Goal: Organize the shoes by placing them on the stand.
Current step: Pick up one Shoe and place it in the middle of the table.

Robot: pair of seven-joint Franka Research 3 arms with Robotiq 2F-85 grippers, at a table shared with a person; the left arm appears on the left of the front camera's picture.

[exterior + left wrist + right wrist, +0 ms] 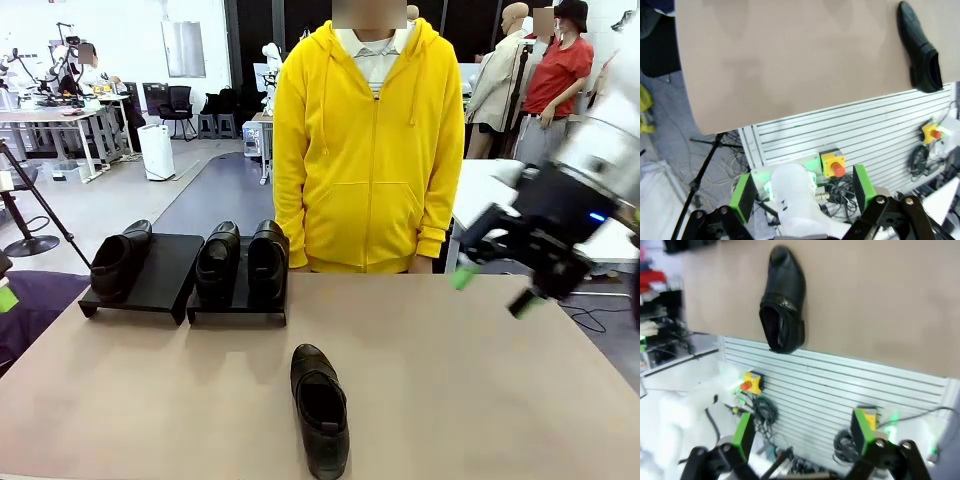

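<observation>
On table (480, 380), near robot's edge, one black shoe (320, 408) lies loose, toe twd person (368, 140). 3 more sit on two black stands (165, 270) (far left). R gripper (492, 285) hangs mid-air, jaws apart, holding nothing; blurred, so pose approx. L gripper (802, 192) also spread wide, empty.

A tan table (480, 400) carries 2 black stands side by side and 1 loose shoe (320, 408). The shoe lies down and left of the right pincer (492, 288), by the near edge. Farther left, the left stand (160, 275) holds 1 shoe (118, 260); the right stand (237, 305) holds 2 shoes (243, 260).
</observation>
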